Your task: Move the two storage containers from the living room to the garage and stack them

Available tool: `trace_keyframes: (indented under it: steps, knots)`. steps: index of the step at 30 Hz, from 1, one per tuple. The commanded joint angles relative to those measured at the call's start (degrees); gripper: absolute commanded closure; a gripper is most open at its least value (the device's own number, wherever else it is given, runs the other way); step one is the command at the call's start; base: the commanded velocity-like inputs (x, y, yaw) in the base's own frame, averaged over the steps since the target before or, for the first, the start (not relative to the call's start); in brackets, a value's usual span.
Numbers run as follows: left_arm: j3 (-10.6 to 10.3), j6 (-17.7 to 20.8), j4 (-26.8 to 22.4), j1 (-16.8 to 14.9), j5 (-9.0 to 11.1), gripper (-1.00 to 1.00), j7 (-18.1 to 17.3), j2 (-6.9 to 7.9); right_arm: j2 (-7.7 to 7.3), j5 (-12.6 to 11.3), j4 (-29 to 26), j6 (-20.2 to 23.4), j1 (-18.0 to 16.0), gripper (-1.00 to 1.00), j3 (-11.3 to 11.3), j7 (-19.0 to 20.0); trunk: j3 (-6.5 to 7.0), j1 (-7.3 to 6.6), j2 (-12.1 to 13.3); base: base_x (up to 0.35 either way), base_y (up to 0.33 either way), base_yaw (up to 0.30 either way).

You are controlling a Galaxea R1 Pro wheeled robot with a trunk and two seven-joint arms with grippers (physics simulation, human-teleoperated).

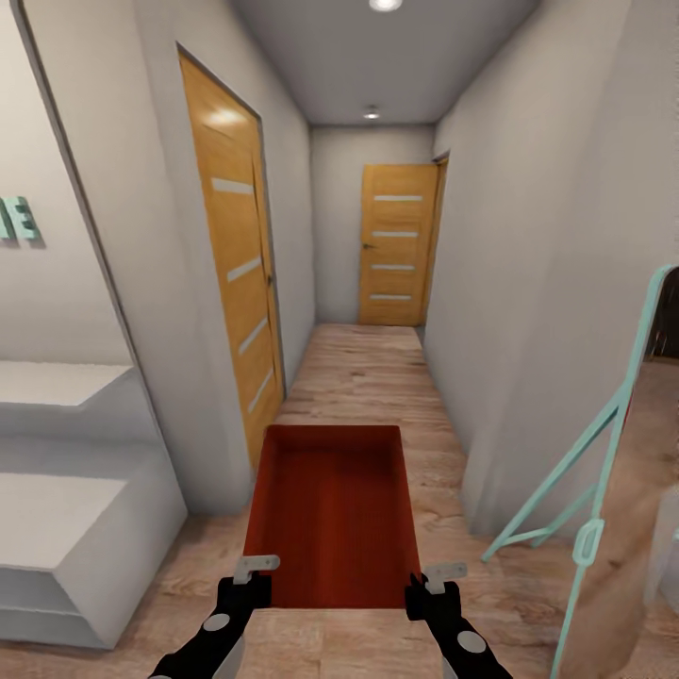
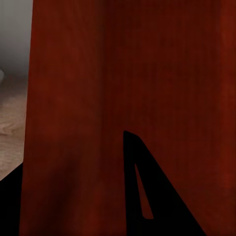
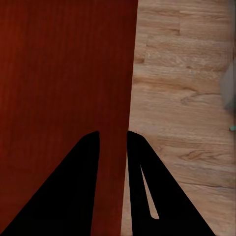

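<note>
One orange-red open-topped storage container (image 1: 330, 514) hangs level in front of me over a light wood plank hallway floor (image 1: 363, 372). My left gripper (image 1: 256, 570) is shut on its near left corner and my right gripper (image 1: 436, 575) on its near right corner. In the left wrist view the container's wall (image 2: 123, 73) sits between the left gripper (image 2: 73, 157) fingers. The right wrist view has the right gripper (image 3: 112, 135) clamped over the thin wall (image 3: 64, 73), with plank floor beside it. The garage is out of view.
A narrow corridor runs ahead between white walls, with a wooden door on the left (image 1: 236, 273) and another at the far end (image 1: 396, 245). A white stepped cabinet (image 1: 66, 509) stands at the left, and a teal-framed leaning mirror (image 1: 613, 490) at the right.
</note>
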Motion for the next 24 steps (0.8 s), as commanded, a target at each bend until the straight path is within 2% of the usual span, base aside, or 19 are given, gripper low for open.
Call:
trace_keyframes:
  steps: [1, 13, 24]
  knots:
    - [0.76, -0.23, 0.14, -0.03, 0.04, 1.0, 2.54, 1.72, -0.06, -0.34, -0.13, -2.81, -0.11, 1.0, 0.58, 0.95, -0.13, 0.06, -0.12, 0.308, 0.189, -0.255]
    - [0.76, -0.3, 0.13, -0.03, 0.04, 1.0, 2.54, 2.09, -0.05, -0.34, -0.09, -2.81, -0.11, 1.0, 0.57, 0.95, -0.13, 0.06, -0.12, 0.308, 0.19, -0.245]
    - [0.76, -0.25, 0.16, -0.03, 0.04, 1.0, 2.54, 2.1, -0.06, -0.34, -0.12, -2.81, -0.11, 1.0, 0.57, 0.95, -0.13, 0.06, -0.12, 0.308, 0.178, -0.021]
